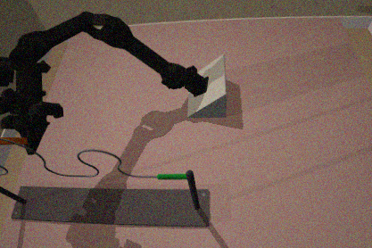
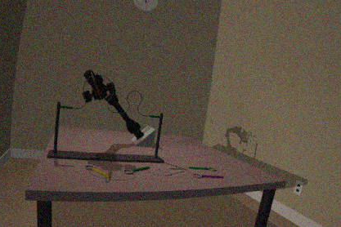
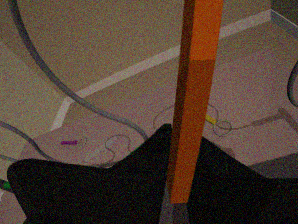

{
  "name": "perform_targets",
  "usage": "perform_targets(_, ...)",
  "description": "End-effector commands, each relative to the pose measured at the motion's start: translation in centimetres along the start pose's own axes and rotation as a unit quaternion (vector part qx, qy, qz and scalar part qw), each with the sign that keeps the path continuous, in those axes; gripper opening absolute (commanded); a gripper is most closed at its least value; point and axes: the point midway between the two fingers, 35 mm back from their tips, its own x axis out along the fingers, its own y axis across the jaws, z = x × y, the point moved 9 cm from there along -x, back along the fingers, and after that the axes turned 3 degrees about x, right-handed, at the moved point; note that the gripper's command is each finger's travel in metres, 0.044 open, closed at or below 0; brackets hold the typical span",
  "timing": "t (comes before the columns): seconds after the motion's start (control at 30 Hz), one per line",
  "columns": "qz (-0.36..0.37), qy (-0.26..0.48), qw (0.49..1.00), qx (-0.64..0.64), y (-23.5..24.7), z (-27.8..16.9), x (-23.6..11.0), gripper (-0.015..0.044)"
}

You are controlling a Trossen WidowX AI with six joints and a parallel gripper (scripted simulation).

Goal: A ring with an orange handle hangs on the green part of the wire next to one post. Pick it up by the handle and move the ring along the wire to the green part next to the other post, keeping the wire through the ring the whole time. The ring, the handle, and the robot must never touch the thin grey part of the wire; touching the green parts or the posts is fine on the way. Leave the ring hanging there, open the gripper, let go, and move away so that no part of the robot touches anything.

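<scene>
Here the black parallel-jaw gripper (image 3: 178,219) is clenched on the long orange handle (image 3: 194,83) of the ring, raised above the left edge of the pinkish table top (image 1: 291,134); the thin grey wavy wire (image 1: 95,166) runs to the green sleeve (image 1: 171,177) beside the dark post (image 1: 193,189) on the grey base plate (image 1: 157,207) along the near edge.

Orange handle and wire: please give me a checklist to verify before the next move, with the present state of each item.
1. Tool shut on the orange handle: ok.
2. Handle extends straight out from the fingers, wrist view: ok.
3. Wire passes through the ring: cannot tell, the ring is not visible.
4. Ring and arm away from the thin grey wire: cannot tell.
5. Goal green part beside the far post is free: ok.
</scene>
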Motion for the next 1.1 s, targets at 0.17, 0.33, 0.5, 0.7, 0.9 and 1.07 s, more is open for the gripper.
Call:
perform_targets(0.17,-0.027,-0.011,0.998,-0.053,0.04,-0.06,-0.19,-0.015)
perform_targets(0.33,-0.041,-0.015,0.996,-0.081,0.05,-0.14,-0.15,-0.015)
perform_targets(0.5,-0.054,-0.019,0.992,-0.109,0.05,-0.21,-0.11,-0.015)
perform_targets(0.7,-0.07,-0.024,0.987,-0.143,0.04,-0.3,-0.06,-0.015)
perform_targets(0.9,-0.085,-0.029,0.98,-0.176,0.02,-0.39,-0.01,-0.015)
perform_targets(1.07,-0.098,-0.033,0.974,-0.203,0.0,-0.46,0.03,-0.015)
